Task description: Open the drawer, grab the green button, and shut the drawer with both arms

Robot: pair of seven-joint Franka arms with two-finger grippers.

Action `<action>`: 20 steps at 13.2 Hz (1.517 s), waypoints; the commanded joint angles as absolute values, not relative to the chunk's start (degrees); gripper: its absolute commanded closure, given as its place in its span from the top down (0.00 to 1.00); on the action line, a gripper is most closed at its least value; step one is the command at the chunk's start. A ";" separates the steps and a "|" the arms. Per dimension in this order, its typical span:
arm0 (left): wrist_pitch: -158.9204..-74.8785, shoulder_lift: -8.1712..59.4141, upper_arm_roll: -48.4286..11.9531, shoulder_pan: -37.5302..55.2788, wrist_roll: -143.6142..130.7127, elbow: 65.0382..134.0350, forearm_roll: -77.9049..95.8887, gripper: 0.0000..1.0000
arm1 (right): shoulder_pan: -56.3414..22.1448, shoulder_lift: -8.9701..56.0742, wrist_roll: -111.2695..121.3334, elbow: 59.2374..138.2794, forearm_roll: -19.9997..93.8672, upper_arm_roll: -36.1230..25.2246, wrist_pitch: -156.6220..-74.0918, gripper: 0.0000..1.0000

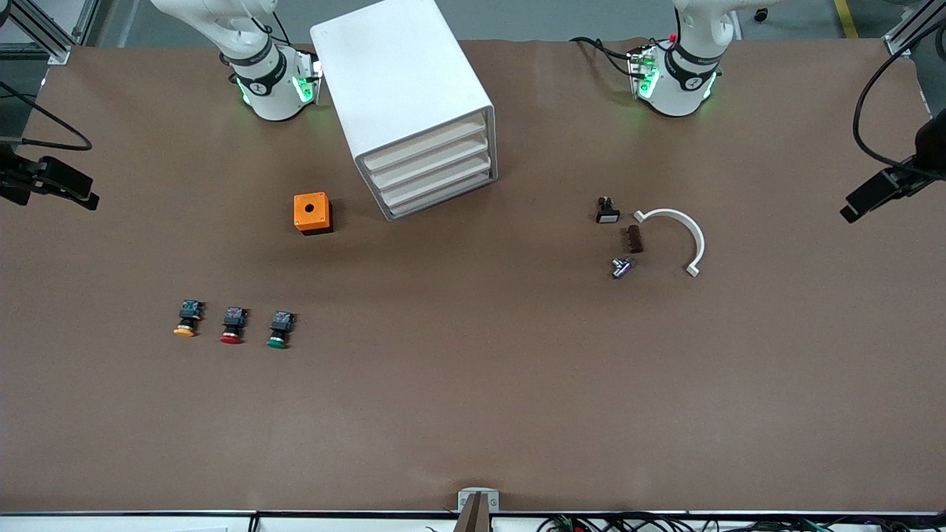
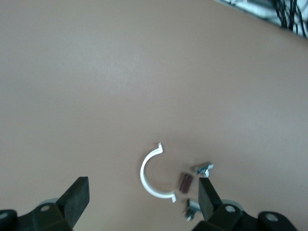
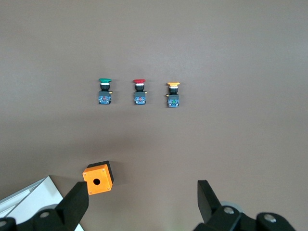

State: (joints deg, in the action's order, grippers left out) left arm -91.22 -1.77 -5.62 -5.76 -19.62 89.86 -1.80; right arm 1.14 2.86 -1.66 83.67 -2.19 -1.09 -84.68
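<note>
The white cabinet [image 1: 403, 89] stands between the two arm bases with all its drawers shut; the drawer [image 1: 437, 179] is third from the top. The green-capped button [image 1: 278, 330] [image 3: 104, 91] lies on the table toward the right arm's end, nearer the front camera than the cabinet. My right gripper [image 3: 142, 195] hangs open and empty high over the table beside the orange box. My left gripper [image 2: 143, 192] hangs open and empty high over the white curved clamp. Both grippers show in the front view.
A red-capped button [image 1: 233, 325] and a yellow-capped one [image 1: 188, 318] lie beside the green one. An orange box [image 1: 311, 213] sits beside the cabinet. Toward the left arm's end lie a white curved clamp [image 1: 676, 236], a black switch [image 1: 607, 212], a brown block [image 1: 634, 239] and a metal piece [image 1: 622, 267].
</note>
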 commanded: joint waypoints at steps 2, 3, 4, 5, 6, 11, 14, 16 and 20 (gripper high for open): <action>-86.76 -4.47 -3.96 -5.80 -7.23 91.05 -0.18 1.00 | 2.11 2.90 -0.88 82.97 -1.14 -0.44 -83.94 1.00; -85.79 -5.27 -3.96 -5.71 -7.12 91.92 -0.18 1.00 | 2.20 2.90 -0.97 82.97 -1.14 -0.44 -83.94 1.00; -85.35 -6.93 -4.13 -5.28 -6.95 93.67 -0.18 1.00 | 2.11 2.90 -0.97 82.97 -1.14 -0.44 -83.94 1.00; -85.34 -8.42 -4.39 -5.10 -6.94 95.61 -0.18 1.00 | 2.11 2.90 -0.97 82.97 -1.14 -0.44 -83.94 1.00; -85.34 -9.74 -4.74 -5.01 -6.94 97.10 -0.18 1.00 | 2.11 2.90 -0.97 82.97 -1.14 -0.44 -83.94 1.00; -85.34 -12.30 -7.47 -5.10 -6.68 99.49 -0.18 1.00 | 2.11 2.90 -0.97 82.97 -1.14 -0.44 -83.94 1.00; -86.04 -12.22 -9.23 -5.10 -6.68 99.41 -0.35 1.00 | 2.11 2.90 -1.14 82.97 -0.79 -0.44 -84.02 1.00; -86.31 -11.95 -9.14 -5.19 -6.68 98.97 -0.26 1.00 | 2.11 2.90 -1.14 82.97 -0.79 -0.44 -84.02 1.00; -86.13 -10.21 -9.05 -5.19 -6.50 96.95 -0.18 1.00 | 2.02 2.99 -1.14 82.97 -0.79 -0.35 -84.02 1.00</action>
State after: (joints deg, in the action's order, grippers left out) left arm -85.74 -10.98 -9.01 -4.79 -7.86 98.21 -0.87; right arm 1.14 2.86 -1.66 83.67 -1.51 -1.09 -84.65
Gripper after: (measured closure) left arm 0.000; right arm 0.000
